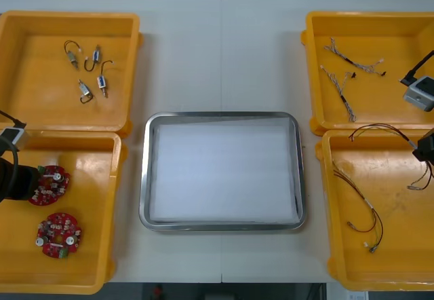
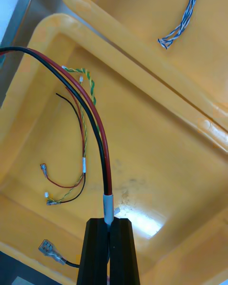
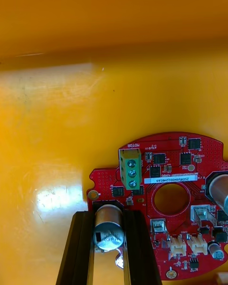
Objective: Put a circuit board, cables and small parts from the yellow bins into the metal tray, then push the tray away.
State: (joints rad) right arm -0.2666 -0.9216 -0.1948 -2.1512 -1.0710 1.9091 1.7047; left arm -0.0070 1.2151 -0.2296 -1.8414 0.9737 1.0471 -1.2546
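Left hand [image 3: 108,214] & right hand [image 2: 110,223]: blk, flat rectangular fingers [image 3: 78,251].

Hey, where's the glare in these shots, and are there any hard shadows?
Front view: even light, soft shadows, mild sheen on the metal tray's rim. Left wrist view: bright glare patch on the left bin's floor beside the left gripper, shut on a circuit board. Right wrist view: similar white patch on the right bin's floor by the right gripper, shut on a red and black cable.

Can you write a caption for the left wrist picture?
Left tool pinches a red circuit board inside a yellow bin.
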